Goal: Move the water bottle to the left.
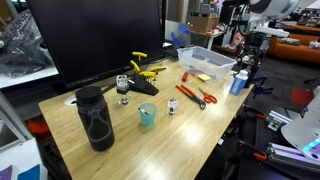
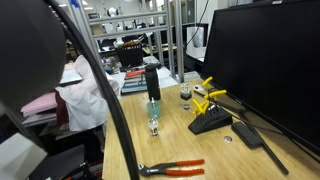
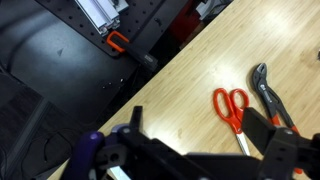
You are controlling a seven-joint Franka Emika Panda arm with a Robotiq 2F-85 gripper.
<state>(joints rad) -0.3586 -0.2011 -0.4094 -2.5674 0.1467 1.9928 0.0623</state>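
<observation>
The water bottle (image 1: 238,82), small, slim and blue, stands upright at the table's edge beside the clear plastic bin (image 1: 205,62). My gripper (image 1: 249,62) hangs just above and behind it. In the wrist view the gripper (image 3: 195,113) is open, with both dark fingers wide apart over bare wood near the table edge. A blurred bluish shape (image 3: 88,150) at the lower left of that view may be the bottle; I cannot tell. The bottle does not show in the exterior view taken from the monitor side.
On the table are red scissors (image 3: 232,105) and red-handled pliers (image 3: 271,88), a large black bottle (image 1: 95,118), a teal cup (image 1: 147,115), small glass jars (image 1: 172,105), yellow T-handle hex keys (image 1: 145,68) and a black wedge (image 2: 210,122). A big monitor (image 1: 95,40) stands behind.
</observation>
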